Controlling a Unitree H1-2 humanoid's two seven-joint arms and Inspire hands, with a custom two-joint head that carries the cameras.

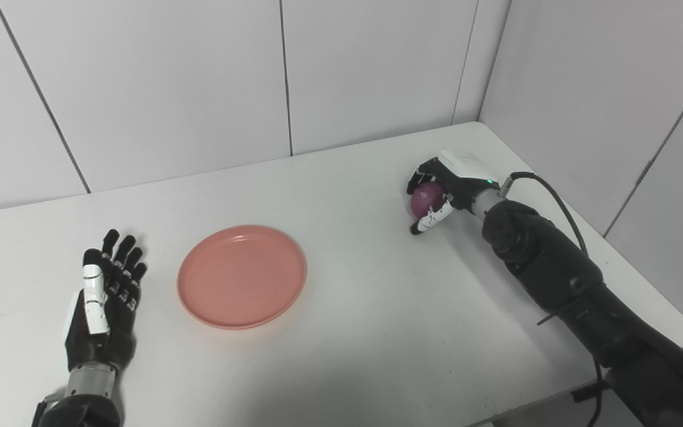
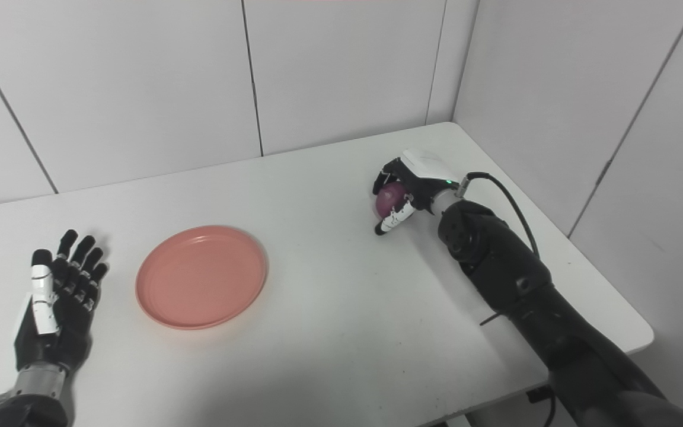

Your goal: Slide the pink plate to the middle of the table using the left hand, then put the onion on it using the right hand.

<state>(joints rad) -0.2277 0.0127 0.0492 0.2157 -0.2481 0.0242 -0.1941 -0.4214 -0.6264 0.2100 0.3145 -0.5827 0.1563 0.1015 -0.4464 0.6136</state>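
Right hand [image 1: 436,198] far out near the table's back right corner, fingers [image 1: 421,172] curled over a purple-red onion [image 1: 426,197] and thumb [image 1: 430,219] pressed in from the near side. Wrapped around the onion, low at the tabletop; cannot tell whether the onion rests on the surface or sits just clear of it. Black forearm reaching in from the lower right, cable looping off the wrist.

Left hand [image 1: 103,290] lying near the table's left front, palm side turned inward, fingers straight and spread a little, nothing held. Just beside the pink plate [image 1: 242,276] but not touching it, a strip of bare table between.

Pink plate flat on the white table [image 1: 365,320], left of centre, empty. Well apart from the onion, which stays off to the right and farther back.

Pale panelled walls behind and to the right.
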